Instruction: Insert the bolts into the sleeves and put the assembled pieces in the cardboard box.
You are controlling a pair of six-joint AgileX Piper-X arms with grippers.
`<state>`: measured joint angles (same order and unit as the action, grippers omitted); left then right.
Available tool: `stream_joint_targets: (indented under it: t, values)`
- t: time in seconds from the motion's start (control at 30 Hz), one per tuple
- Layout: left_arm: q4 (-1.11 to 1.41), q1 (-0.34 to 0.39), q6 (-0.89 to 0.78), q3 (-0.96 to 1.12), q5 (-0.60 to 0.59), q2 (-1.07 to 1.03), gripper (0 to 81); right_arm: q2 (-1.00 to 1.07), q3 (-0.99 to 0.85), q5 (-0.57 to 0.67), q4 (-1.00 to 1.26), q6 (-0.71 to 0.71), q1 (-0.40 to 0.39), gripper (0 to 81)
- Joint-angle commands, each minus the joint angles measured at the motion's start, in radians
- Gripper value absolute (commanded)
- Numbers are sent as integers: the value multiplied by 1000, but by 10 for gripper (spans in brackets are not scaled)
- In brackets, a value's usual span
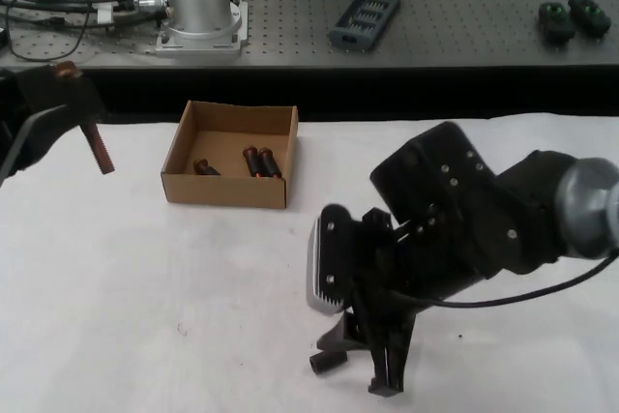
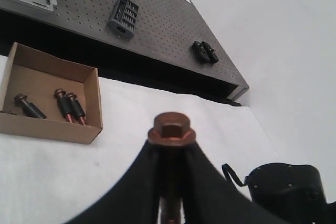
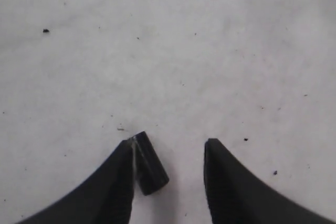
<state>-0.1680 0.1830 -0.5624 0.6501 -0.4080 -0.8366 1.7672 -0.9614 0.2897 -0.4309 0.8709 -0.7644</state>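
Black sleeve: flat by counter's near edge, below parted fingers of right pincer, touching neither; left pincer, clamped on copper bolt, well apart

Left gripper high, fingers clamped on a bolt, right gripper low, pointing down, fingers apart
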Motion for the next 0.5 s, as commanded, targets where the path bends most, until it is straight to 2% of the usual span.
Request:
stream_joint_targets:
  t: [0.0, 0.47]
  values:
    - [12, -2, 1, 5, -9, 8, 6, 0, -9, 10, -9, 15, 6, 321]
    - [12, -2, 30, 5, -74, 8, 6, 60, -9, -11, 34, 35, 6, 321]
